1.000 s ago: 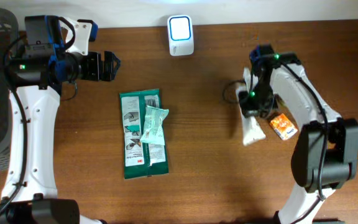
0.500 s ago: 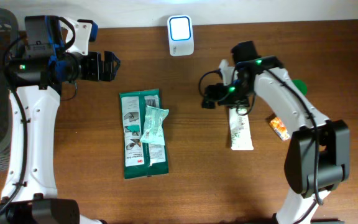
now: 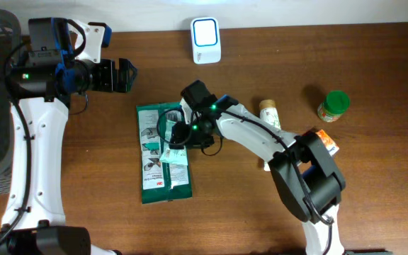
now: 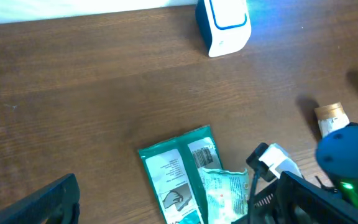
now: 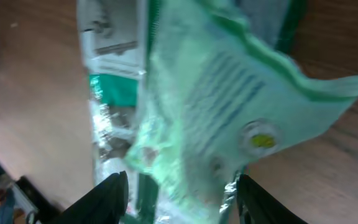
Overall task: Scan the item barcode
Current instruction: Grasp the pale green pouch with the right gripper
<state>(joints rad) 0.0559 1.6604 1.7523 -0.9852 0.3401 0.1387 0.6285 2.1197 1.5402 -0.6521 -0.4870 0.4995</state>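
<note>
Pale pouch (image 3: 176,150) lies on big green packet (image 3: 152,177), middle of table (image 3: 261,212). Right claw (image 5: 182,193) part wide, one finger each side of pouch, not pinching yet. Left claw (image 3: 125,75) wide, holds nothing, well apart. Pouch looks light, thin, crinkly, maybe slippy. Best pinch flat edge softly, or packet may lift too. Scanner (image 3: 205,39) near back edge.

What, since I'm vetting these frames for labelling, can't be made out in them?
Right wrist: light green pouch motion-blurred; print unreadable, no barcode discernible.
Overhead: right gripper over the pouch; the right arm hides whether fingertips touch it.
Overhead: orange box mostly behind the right arm's base.
Overhead: white tube, lower part under the right arm.
Left wrist: dark green packet cut off by the bottom edge.
</note>
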